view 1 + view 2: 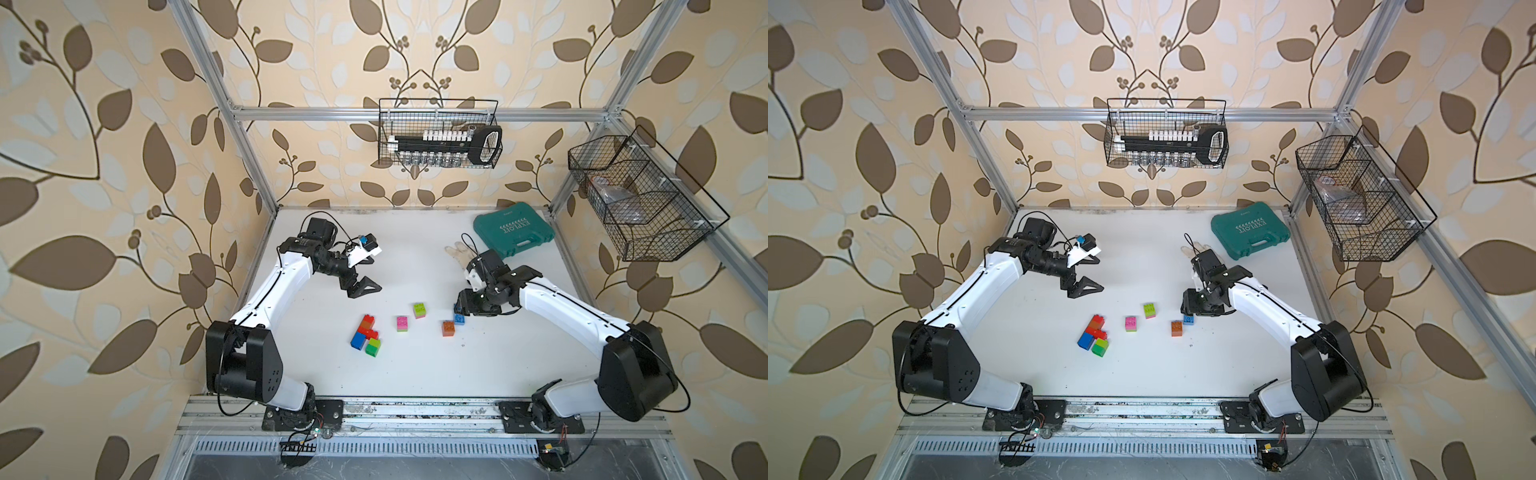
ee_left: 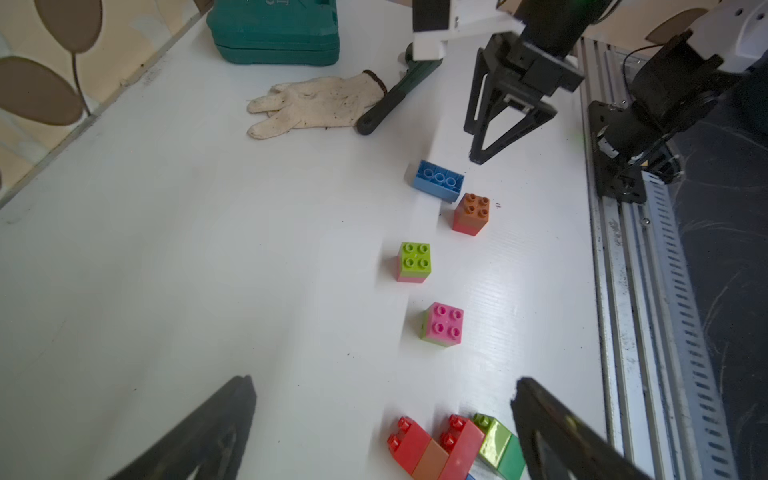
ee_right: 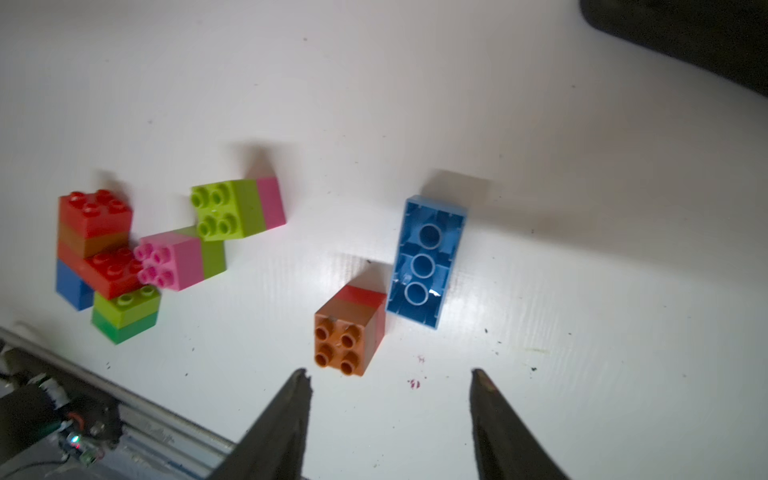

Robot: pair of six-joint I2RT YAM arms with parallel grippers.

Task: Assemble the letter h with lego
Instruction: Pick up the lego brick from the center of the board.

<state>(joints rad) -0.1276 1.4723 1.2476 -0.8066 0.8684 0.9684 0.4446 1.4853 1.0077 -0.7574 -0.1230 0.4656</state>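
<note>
Loose lego lies mid-table in both top views. A joined cluster [image 1: 365, 334] [image 1: 1093, 336] of red, orange, blue, lime and green bricks sits left of a pink-on-lime pair [image 1: 402, 323], a lime-on-pink pair [image 1: 419, 310] and an orange-on-red pair [image 1: 448, 328]. A long blue brick [image 3: 426, 262] lies hollow side up beside the orange pair [image 3: 349, 332]. My right gripper [image 3: 388, 374] [image 1: 459, 307] hovers just short of these two, open and empty. My left gripper [image 2: 382, 384] [image 1: 374, 274] hangs wide open behind the cluster [image 2: 449, 446], holding nothing.
A teal case [image 1: 513, 235] sits at the back right, with a white glove [image 1: 457, 251] and a dark tool handle [image 2: 390, 104] in front of it. Wire baskets [image 1: 440, 133] [image 1: 640, 199] hang on the frame. A metal rail [image 1: 415, 415] runs along the front edge.
</note>
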